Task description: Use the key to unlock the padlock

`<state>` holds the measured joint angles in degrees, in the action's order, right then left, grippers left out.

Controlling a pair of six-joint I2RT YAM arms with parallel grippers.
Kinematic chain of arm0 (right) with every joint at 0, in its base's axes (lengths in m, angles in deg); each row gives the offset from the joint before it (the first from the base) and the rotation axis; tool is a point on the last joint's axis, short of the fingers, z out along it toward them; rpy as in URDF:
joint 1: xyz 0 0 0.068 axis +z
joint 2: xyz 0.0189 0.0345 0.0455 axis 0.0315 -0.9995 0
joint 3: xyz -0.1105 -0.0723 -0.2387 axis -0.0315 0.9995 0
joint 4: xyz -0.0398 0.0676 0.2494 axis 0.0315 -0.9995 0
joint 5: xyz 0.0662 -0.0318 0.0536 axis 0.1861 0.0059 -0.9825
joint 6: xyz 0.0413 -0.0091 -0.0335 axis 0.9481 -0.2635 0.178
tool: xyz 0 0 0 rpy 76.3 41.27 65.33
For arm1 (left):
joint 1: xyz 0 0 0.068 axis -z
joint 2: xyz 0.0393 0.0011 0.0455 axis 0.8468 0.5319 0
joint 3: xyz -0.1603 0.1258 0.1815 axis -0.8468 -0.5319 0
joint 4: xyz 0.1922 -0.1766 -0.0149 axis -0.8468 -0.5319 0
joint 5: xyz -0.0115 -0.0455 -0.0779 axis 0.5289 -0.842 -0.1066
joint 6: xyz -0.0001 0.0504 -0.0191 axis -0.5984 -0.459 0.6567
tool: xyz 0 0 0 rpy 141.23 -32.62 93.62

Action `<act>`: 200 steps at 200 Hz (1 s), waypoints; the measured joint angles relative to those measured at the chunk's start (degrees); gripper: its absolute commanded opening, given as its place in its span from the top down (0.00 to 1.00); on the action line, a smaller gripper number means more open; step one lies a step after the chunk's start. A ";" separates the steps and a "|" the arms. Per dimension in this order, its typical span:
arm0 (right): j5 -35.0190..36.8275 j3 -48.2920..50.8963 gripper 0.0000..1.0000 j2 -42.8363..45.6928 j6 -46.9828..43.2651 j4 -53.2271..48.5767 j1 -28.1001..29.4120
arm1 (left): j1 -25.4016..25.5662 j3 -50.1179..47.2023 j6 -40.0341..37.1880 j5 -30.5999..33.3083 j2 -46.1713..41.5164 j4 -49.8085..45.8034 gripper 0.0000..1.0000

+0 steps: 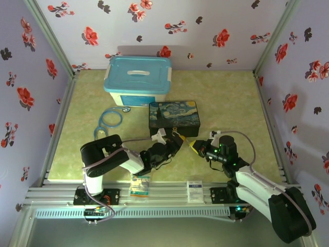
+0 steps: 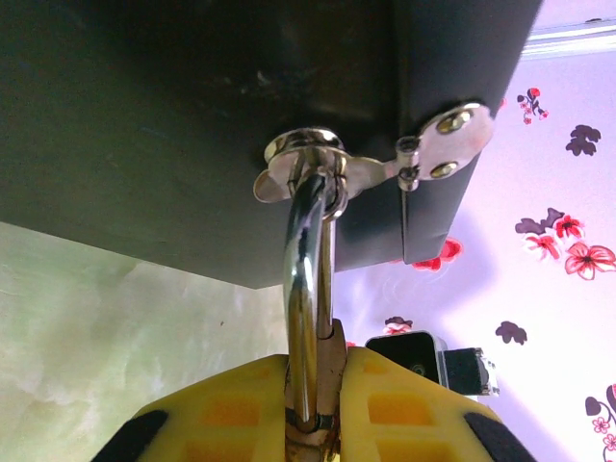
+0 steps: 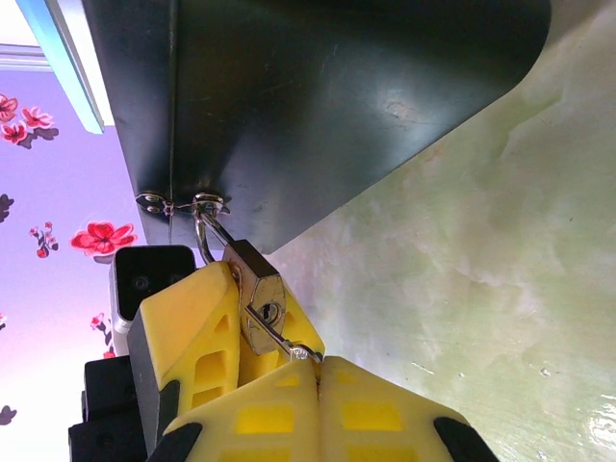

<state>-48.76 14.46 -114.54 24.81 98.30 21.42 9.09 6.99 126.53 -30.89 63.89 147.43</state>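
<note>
The left gripper (image 2: 315, 383) clamps the padlock (image 3: 258, 296) (shackle through the hasp (image 2: 308, 162) of the box (image 3: 318, 106)). The right gripper (image 3: 318, 371) pinches the key (image 3: 284, 339) at the keyhole.

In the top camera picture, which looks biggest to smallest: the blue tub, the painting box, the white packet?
1. Blue tub, largest.
2. Painting box, next.
3. White packet, smallest, though it lies nearest the camera.
</note>
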 measured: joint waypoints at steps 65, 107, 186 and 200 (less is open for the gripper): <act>0.02 0.07 1.00 0.74 -0.09 -0.02 0.00 | -0.11 0.33 0.02 0.00 0.00 -0.11 1.00; 0.22 0.11 1.00 2.80 -0.11 -1.14 0.00 | -0.11 0.42 0.02 0.00 0.00 -0.13 1.00; 0.83 0.66 1.00 5.11 -0.55 -4.35 0.00 | -0.11 0.74 0.02 0.00 0.00 -0.13 1.00; 0.83 0.66 1.00 4.66 -0.55 -4.35 0.02 | -0.11 0.76 0.04 0.00 -0.02 -0.13 1.00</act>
<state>-47.93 15.12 -109.88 24.26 93.95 21.44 8.98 7.76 126.58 -30.89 63.86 147.29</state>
